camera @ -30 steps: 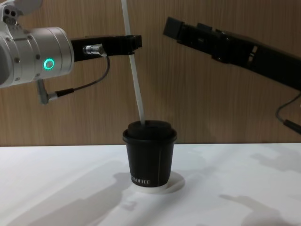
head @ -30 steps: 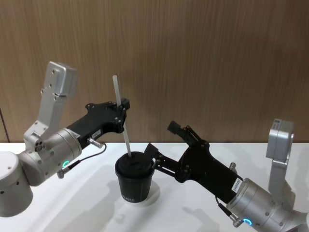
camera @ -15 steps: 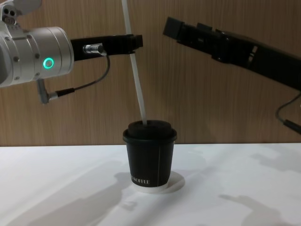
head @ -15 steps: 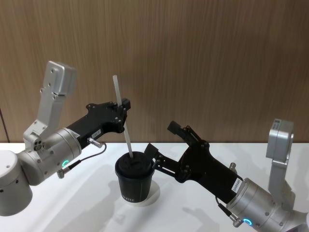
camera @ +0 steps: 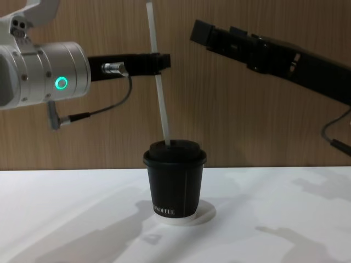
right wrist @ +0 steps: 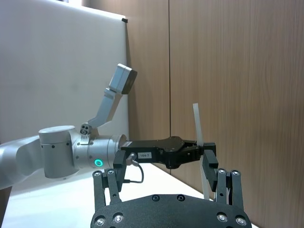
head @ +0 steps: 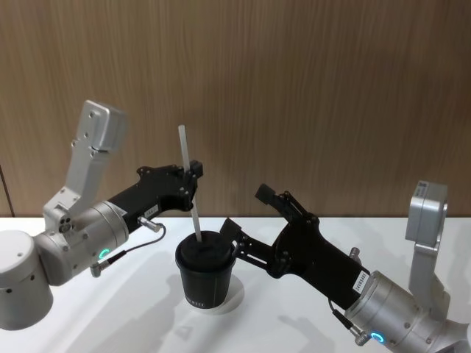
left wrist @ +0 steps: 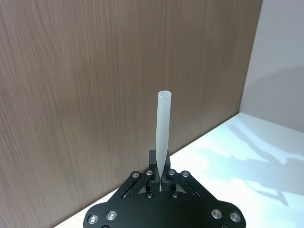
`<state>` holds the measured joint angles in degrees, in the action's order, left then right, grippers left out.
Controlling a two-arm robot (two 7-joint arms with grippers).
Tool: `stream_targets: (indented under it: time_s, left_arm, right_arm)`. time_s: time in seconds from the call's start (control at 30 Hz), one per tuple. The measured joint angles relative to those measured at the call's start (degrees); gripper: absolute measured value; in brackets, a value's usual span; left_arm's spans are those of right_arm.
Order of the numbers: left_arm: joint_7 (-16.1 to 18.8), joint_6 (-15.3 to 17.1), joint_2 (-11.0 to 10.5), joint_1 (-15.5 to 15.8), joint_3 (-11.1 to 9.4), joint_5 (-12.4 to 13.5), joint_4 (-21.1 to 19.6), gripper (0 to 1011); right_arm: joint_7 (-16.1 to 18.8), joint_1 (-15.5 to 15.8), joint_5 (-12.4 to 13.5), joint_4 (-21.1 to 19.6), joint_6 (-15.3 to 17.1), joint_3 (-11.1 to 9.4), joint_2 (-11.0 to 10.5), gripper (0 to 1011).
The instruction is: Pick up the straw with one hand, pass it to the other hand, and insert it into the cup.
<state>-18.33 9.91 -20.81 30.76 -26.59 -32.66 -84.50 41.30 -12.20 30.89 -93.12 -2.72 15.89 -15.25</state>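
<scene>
The white straw [head: 190, 184] stands nearly upright, its lower end in the domed lid of the black cup [head: 206, 276]. My left gripper [head: 193, 175] is shut on the straw at about mid-length, above the cup. The chest view has the straw [camera: 159, 82] running from the left gripper [camera: 160, 61] down into the cup [camera: 174, 183]. In the left wrist view the straw [left wrist: 163, 126] rises from between the shut fingers [left wrist: 153, 173]. My right gripper [head: 246, 209] is open just right of the cup, well above the lid, holding nothing. The right wrist view shows its spread fingers [right wrist: 210, 171] and the straw [right wrist: 197, 126] beyond.
The cup stands on a flat white disc [camera: 204, 212] on the white table [camera: 274, 219]. A wood-panelled wall [head: 331, 88] runs behind the table. A dark cable [camera: 98, 109] loops under my left wrist. The right arm [camera: 274, 57] reaches across above the cup's right side.
My left gripper has moved down with the straw, pushing it a little deeper into the lid and standing it more upright. The right arm has not moved.
</scene>
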Motion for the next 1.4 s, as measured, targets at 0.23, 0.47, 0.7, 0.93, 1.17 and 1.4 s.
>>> stream_targets:
  time_s: [0.23,0.47,0.7,0.93,1.17,1.4]
  left_arm:
    - [0.01,0.61,0.41,0.3,-0.49,0.97,1.18,94]
    - [-0.01,1.1,0.61,0.29,-0.58,1.43,1.7,272]
    - [-0.49,1.29,0.32,-0.58,-0.26,1.49,1.01,495]
    - [-0.5,0.31,-0.88,-3.04,1.07,1.61,-2.09,735]
    - [0.7,-1.05,-2.67,-6.97,3.27,1.78,-6.72,937]
    - [2.23,-1.86,-4.34,-11.16,5.48,1.92,-10.97,1001]
  right_arm:
    - [0.0,0.0,0.0,0.0,0.0,0.0,0.0,1001]
    - [0.0,0.0,0.0,0.0,0.0,0.0,0.0,1001]
    - [0.0,0.0,0.0,0.0,0.0,0.0,0.0,1001]
    - [0.0,0.0,0.0,0.0,0.0,0.0,0.0,1001]
    - [0.0,0.0,0.0,0.0,0.0,0.0,0.0,1001]
    - [0.0,0.0,0.0,0.0,0.0,0.0,0.0,1001]
